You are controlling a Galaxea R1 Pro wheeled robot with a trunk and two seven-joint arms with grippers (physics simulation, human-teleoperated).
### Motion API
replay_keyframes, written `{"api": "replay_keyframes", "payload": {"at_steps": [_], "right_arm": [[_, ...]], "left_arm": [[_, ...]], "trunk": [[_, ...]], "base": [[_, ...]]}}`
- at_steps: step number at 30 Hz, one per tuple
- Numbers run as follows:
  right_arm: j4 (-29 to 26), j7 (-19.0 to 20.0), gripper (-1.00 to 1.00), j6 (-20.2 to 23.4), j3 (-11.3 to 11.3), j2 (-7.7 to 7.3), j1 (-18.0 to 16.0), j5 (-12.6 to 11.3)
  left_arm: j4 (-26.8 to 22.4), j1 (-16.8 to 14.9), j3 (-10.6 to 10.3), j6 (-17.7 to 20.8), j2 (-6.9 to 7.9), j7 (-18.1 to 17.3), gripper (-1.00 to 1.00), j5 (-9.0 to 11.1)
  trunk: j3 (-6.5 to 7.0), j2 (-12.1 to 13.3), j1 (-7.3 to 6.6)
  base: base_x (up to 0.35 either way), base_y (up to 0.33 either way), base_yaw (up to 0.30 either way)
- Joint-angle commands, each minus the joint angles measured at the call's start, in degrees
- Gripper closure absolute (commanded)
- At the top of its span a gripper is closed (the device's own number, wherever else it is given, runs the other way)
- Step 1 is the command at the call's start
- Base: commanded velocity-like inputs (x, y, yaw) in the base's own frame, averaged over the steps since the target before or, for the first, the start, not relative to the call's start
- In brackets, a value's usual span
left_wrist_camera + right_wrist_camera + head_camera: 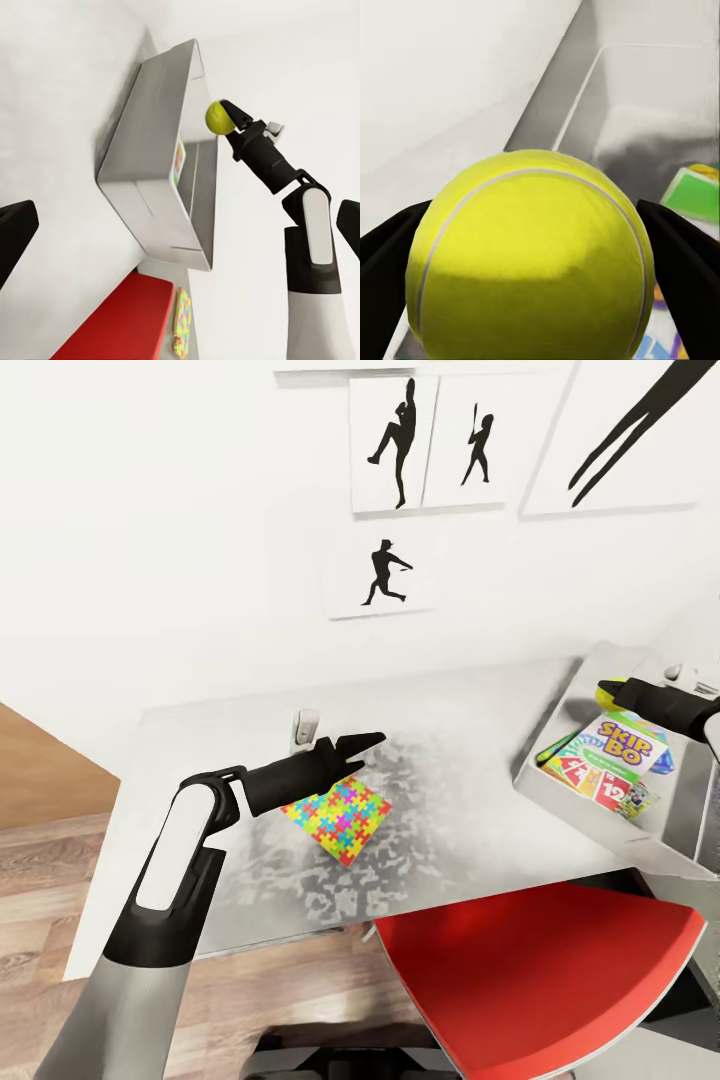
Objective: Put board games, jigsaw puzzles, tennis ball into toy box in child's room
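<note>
Pale grey mottled table top [470, 760] is showing a matt, blotchy finish. Light grey flared toy box [154, 142] is appearing smooth, faintly sheened. Yellow-green tennis ball [532, 262] is looking felt-like. Brown plank floor [40, 880] is showing wood grain.

Tennis ball [531, 259] above grey toy box [560, 730] holding board games [602, 757]; 1 jigsaw puzzle [340, 815] flat on table [460, 710].

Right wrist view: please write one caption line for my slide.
Right gripper holds the tennis ball above the toy box.
</note>
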Motion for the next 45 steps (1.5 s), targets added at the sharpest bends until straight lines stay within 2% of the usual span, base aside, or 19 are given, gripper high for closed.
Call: {"api": "replay_keyframes", "payload": {"at_steps": [1, 45], "right_arm": [[-0.1, -0.4, 1.0, 0.1, 0.1, -0.13, 0.0, -0.5], [-0.8, -0.4, 1.0, 0.1, -0.2, -0.31, 0.3, -0.6]], "left_arm": [[0.0, -0.1, 0.0, 0.2, -0.03, 0.6, -1.0, 0.6], [0.0, -0.1, 0.0, 0.1, -0.11, 0.6, -1.0, 0.5]], "trunk": [[-0.09, -0.1, 0.03], [-0.09, -0.1, 0.03]], "base": [[0.0, -0.192, 0.0], [-0.018, -0.056, 0.0]]}}
